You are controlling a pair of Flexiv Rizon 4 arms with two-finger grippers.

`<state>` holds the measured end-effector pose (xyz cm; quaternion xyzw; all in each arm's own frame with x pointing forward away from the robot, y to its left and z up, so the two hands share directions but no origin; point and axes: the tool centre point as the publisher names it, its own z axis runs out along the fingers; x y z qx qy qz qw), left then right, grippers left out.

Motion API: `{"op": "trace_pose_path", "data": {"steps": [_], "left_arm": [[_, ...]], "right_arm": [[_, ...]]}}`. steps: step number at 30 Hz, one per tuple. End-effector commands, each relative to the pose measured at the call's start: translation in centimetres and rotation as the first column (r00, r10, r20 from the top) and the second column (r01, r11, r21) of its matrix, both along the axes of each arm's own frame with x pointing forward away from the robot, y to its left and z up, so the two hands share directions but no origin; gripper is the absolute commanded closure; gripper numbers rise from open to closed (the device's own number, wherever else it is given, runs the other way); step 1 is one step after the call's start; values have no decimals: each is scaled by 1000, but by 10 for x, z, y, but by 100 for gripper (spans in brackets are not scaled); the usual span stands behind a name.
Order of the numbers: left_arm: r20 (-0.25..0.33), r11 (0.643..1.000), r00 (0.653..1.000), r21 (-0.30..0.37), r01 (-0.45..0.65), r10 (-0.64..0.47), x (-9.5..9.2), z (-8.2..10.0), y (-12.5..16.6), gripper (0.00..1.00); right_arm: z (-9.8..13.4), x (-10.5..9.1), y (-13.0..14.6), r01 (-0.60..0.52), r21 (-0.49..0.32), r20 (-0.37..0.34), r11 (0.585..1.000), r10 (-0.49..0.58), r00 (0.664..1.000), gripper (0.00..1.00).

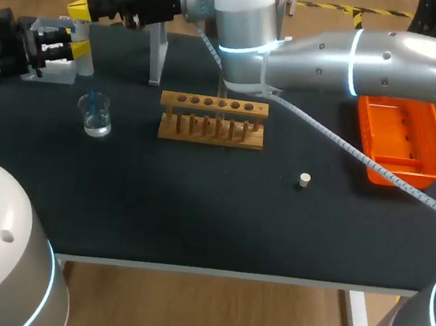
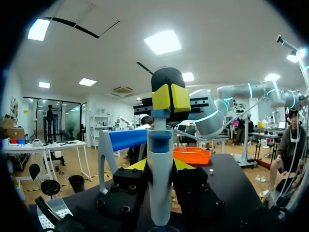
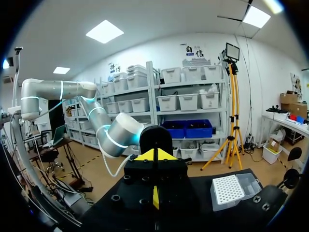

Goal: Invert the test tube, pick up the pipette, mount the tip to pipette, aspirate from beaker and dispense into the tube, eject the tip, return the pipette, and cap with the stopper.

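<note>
The pipette (image 2: 160, 188) stands upright over the beaker (image 1: 96, 119), its lower end reaching into it. The left gripper (image 2: 160, 165) has its jaws clamped on the pipette from both sides. This shows clearly only in the left wrist view, where the beaker is a mere sliver of rim. At the pipette's top sits the right gripper (image 2: 169, 98); its own view shows its jaws pressed together on nothing. The rack (image 1: 213, 120), stopper (image 1: 304, 180) and orange tray (image 1: 399, 145) lie right of the beaker, each farther out. Whether the rack's holes hold anything is too small to tell.
</note>
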<state>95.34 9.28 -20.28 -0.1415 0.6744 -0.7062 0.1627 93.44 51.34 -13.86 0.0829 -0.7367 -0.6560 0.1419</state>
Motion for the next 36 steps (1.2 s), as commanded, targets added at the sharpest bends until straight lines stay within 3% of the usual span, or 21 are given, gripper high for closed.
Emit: {"op": "trace_pose_path", "data": {"steps": [1,21,36], "left_arm": [[2,1000,1000,-2,3,-3,1,3,2,100],[2,1000,1000,-2,3,-3,1,3,2,100],[2,1000,1000,-2,3,-3,1,3,2,100]], "right_arm": [[-6,3,-1,-9,-6,-3,1000,9,1000,100],[-18,-1,-2,-24,-36,-26,999,23,999,100],[13,12,-1,9,36,27,999,-10,1000,100]]}}
